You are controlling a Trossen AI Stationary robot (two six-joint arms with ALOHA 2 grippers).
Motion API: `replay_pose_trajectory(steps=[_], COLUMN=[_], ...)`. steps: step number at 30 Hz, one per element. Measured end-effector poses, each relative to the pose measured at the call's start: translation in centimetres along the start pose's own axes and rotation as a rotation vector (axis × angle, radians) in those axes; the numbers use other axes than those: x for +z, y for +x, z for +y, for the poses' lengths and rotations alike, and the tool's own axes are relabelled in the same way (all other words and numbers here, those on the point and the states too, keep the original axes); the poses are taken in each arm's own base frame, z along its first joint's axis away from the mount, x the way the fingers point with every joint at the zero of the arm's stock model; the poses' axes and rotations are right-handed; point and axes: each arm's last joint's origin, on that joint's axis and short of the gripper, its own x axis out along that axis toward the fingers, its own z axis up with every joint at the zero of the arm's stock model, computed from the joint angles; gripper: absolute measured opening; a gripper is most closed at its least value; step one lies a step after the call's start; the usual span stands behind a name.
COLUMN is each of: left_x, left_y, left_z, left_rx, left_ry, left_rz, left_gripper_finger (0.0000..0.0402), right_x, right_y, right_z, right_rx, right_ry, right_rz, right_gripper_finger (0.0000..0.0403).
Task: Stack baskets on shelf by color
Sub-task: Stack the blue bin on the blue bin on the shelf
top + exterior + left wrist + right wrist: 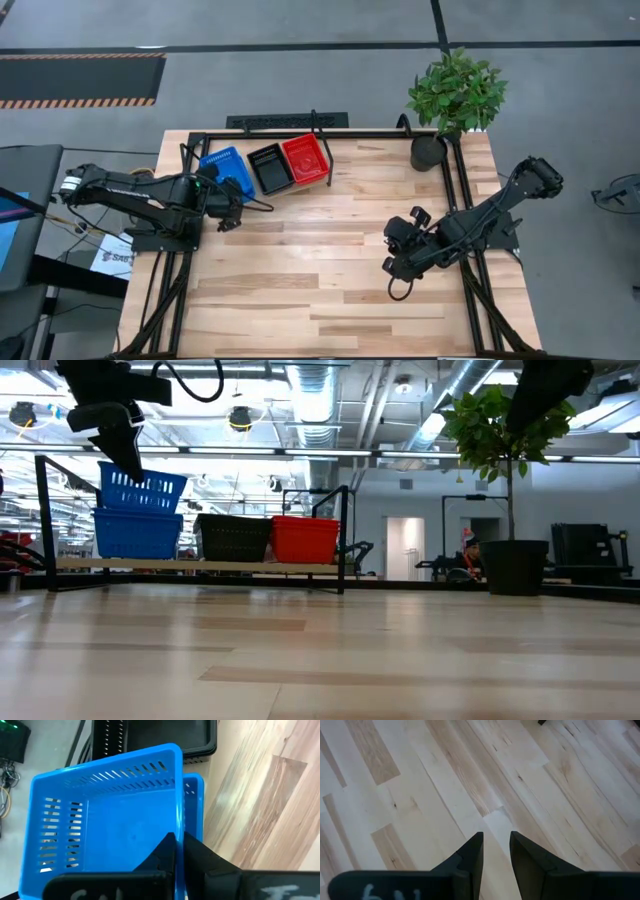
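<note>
My left claw (179, 851) pinched the rim of a blue basket (115, 815), tilted just above the blue basket (137, 532) on the shelf (200, 566) beneath. Placing step; next I judged: level, lower, nest it. My right claw (496, 851), slightly spread, idled well apart.

A: The high view hangs above, looking straight down on the whole desk (330, 250). And the low one?

B: It sits at desk-top height, facing level across toward the shelf (200, 567) and the room behind.

A: Both share the blue baskets (228, 172).

B: The left wrist camera looks closely into them; the right wrist camera faces bare desk boards from nearby.
</note>
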Motion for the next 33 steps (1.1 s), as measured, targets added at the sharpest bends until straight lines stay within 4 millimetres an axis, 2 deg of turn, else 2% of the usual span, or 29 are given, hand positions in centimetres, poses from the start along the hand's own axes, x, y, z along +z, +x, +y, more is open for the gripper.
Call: replay_pose_trajectory(steps=[9, 33], left_x=[-0.9, -0.6], left_y=[1.3, 1.3], left_z=[-0.6, -0.8], left_rx=[-0.010, -0.040], left_ry=[-0.002, -0.043], left_rz=[0.038, 0.022], left_gripper_finger=[0.0000, 0.0000], right_x=[0.0, 0.0], right_y=[0.0, 0.0], right_z=[0.0, 0.0], right_rx=[0.000, -0.001], right_ry=[0.000, -0.002], right_rz=[0.000, 0.000], right_gripper_finger=[0.0118, 0.0118])
